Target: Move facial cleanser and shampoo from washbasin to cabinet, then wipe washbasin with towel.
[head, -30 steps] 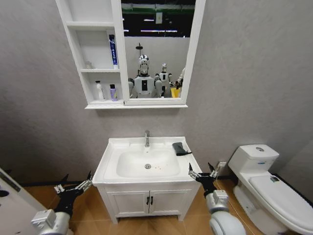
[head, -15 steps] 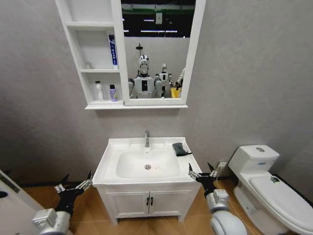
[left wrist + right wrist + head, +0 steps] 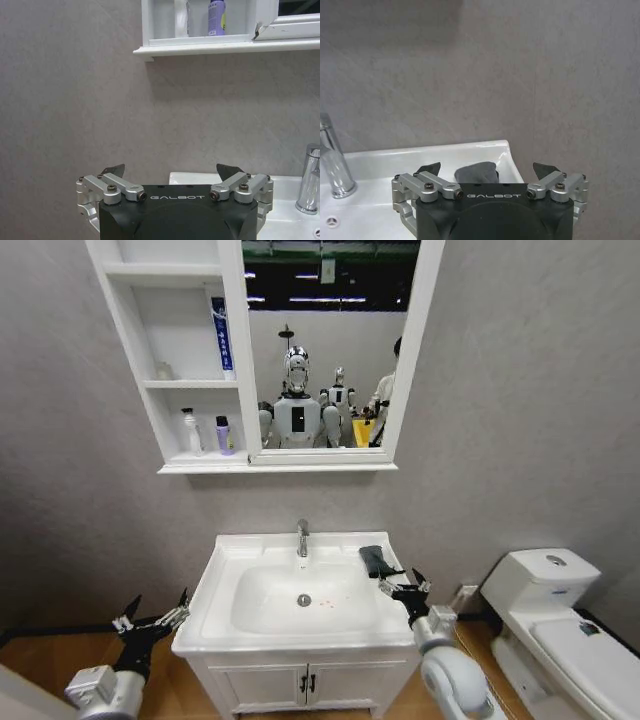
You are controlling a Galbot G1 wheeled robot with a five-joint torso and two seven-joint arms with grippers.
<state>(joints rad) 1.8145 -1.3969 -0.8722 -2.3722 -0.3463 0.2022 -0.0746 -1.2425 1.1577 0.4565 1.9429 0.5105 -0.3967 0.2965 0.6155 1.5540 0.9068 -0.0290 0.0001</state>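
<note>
The word "GALBOT" stands in pale capital letters on the black housing of the left gripper (image 3: pixel 171 176), just below the fingers, in the left wrist view. The same word "GALBOT" stands on the black housing of the right gripper (image 3: pixel 487 175) in the right wrist view (same lettering, same place on the body). A blue tube (image 3: pixel 219 332) on the middle shelf of the cabinet (image 3: pixel 190 468) carries white characters down its length, too small to read. The purple bottle (image 3: pixel 216 17) shows a yellowish patch, not legible.

Open air above towel (image 3: pixel 376 560), tap (image 3: pixel 302 537) well left
</note>
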